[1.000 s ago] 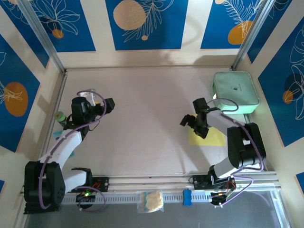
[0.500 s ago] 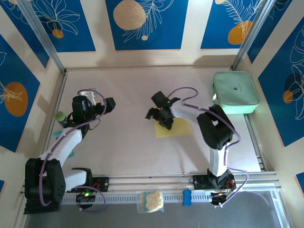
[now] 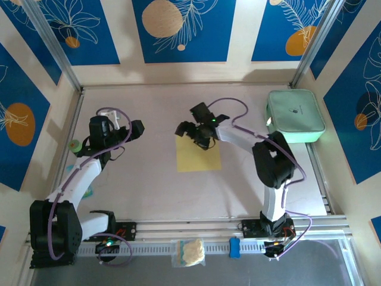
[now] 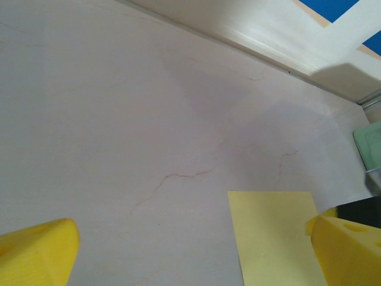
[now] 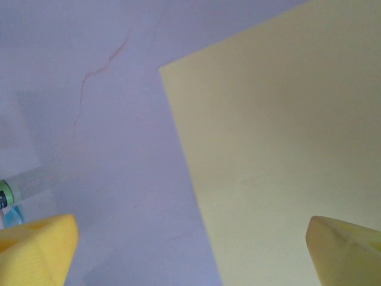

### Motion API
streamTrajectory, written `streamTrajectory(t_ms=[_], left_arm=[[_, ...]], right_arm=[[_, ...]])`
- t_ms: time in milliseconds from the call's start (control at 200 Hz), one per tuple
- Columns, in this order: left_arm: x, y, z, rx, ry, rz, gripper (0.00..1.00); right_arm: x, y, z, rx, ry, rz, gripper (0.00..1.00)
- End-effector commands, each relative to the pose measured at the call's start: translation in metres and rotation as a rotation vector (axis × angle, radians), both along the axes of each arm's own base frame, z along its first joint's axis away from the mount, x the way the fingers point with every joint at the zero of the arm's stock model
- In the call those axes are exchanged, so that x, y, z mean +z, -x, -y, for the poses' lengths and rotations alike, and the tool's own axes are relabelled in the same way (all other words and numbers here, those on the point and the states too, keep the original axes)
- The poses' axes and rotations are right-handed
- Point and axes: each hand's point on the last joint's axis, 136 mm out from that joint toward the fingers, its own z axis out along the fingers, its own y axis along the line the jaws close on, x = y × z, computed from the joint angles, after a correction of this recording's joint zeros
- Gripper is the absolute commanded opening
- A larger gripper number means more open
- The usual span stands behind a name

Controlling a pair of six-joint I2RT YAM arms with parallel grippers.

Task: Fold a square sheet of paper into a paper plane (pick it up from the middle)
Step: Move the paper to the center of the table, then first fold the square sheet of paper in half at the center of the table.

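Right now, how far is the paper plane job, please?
Done: nothing folded; the square sheet of paper lies flat, uncreased, in the middle of the table. In hand: the right gripper is open over its far edge; the left gripper is open, apart from it. Left: every fold.

The square sheet of paper (image 3: pixel 199 159) lies flat mid-table (image 3: pixel 149 190), with the right gripper (image 3: pixel 195 136) over its far edge. The left gripper (image 3: pixel 136 130) is well to its left. A case (image 3: pixel 296 116) sits in the far right corner — a bagged wad (image 3: pixel 191 252) lies at the near edge.
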Motion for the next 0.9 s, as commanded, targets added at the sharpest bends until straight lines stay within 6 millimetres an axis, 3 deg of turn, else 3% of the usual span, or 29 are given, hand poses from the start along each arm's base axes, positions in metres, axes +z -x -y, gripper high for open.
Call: streamTrajectory(t_ms=[0, 165, 270, 415, 740, 890], left_arm=[[0.002, -0.001, 0.009, -0.027, 0.038, -0.038, 0.99], [-0.006, -0.007, 0.013, -0.029, 0.060, -0.076, 0.99], [-0.009, -0.008, 0.022, -0.071, 0.075, -0.097, 1.00], [-0.019, -0.010, 0.032, -0.105, 0.068, -0.151, 1.00], [-0.043, -0.010, 0.048, -0.132, 0.036, -0.261, 1.00], [-0.054, -0.008, 0.058, -0.141, 0.016, -0.305, 1.00]], right_arm=[[-0.013, 0.010, 0.030, 0.075, 0.075, -0.004, 0.96], [-0.030, 0.016, 0.051, 0.099, 0.147, -0.053, 0.93], [-0.042, 0.018, 0.059, 0.093, 0.188, -0.084, 0.87], [-0.058, 0.024, 0.063, 0.077, 0.226, -0.128, 0.87], [-0.073, 0.053, 0.049, -0.016, 0.238, -0.207, 0.89], [-0.080, 0.072, 0.025, -0.068, 0.171, -0.249, 0.90]])
